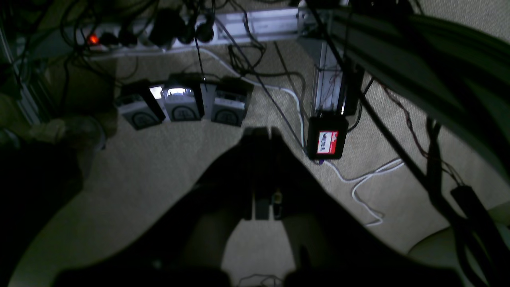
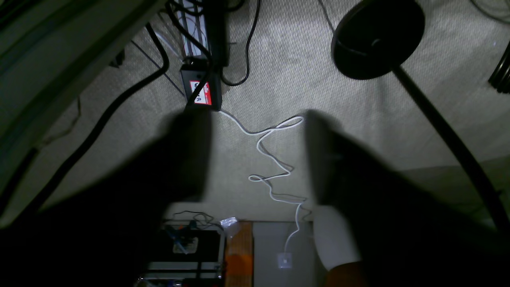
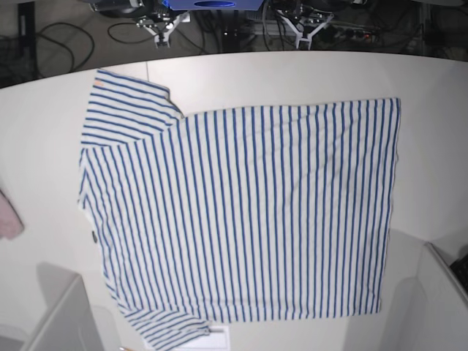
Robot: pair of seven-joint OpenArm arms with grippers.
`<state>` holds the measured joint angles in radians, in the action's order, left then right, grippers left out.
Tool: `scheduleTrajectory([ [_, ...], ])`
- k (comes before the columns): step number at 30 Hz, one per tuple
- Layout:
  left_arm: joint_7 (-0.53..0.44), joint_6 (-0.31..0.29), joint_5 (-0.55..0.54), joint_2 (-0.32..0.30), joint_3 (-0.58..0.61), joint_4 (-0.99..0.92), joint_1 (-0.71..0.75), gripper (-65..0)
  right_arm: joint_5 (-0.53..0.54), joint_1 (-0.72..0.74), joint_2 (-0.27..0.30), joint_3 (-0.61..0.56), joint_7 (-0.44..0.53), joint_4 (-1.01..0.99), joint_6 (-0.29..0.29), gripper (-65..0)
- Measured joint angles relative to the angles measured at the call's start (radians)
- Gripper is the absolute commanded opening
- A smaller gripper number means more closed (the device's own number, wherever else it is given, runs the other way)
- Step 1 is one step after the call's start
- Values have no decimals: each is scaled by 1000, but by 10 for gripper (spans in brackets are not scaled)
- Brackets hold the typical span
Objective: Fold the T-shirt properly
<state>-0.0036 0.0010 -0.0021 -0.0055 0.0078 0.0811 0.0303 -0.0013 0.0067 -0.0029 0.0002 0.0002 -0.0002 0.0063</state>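
The T-shirt [image 3: 241, 212], white with thin blue stripes, lies spread flat on the white table [image 3: 431, 88] in the base view. Its neck and sleeves are to the left and its hem to the right. A small dark tag [image 3: 94, 235] shows at the left edge and an orange mark [image 3: 97, 82] on the upper sleeve. My left gripper [image 1: 261, 133] hangs beyond the table's far edge over the floor, fingers together and empty; it also shows in the base view [image 3: 303, 25]. My right gripper [image 2: 255, 119] is open and empty over the floor, and also shows in the base view [image 3: 162, 31]. Neither wrist view shows the shirt.
A pink cloth [image 3: 9, 216] lies at the table's left edge. Grey box walls [image 3: 62, 314] stand at the front corners. Below the far edge are carpet, cables, a power strip [image 1: 131, 38], a black box with a red label [image 1: 327, 141] and a round black stand base [image 2: 376, 38].
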Motion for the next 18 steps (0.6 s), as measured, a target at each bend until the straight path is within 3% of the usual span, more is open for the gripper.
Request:
scheduleTrajectory([
  [3,17,0,0,0,-10,-1,0,-643,-1,-23,0,0,3,2,0,-431],
  [5,16,0,0,0,-10,-1,0,-642,-2,-47,0,0,-2,0,0,-614],
  [6,15,0,-1,0,-10,-1,1,-642,-2,-55,0,0,-2,-1,0,-650],
  [11,16,0,-1,0,-10,-1,3,-638,0,-57,1,0,0,0,0,-650],
  [13,16,0,-1,0,-10,-1,3,-568,0,-49,2,0,6,3,0,-650],
  [17,6,2,-5,0,0,1,18,-347,0,-55,3,0,6,5,0,-650],
  [18,8,3,6,0,2,4,28,-351,0,-58,2,0,6,5,0,-650],
])
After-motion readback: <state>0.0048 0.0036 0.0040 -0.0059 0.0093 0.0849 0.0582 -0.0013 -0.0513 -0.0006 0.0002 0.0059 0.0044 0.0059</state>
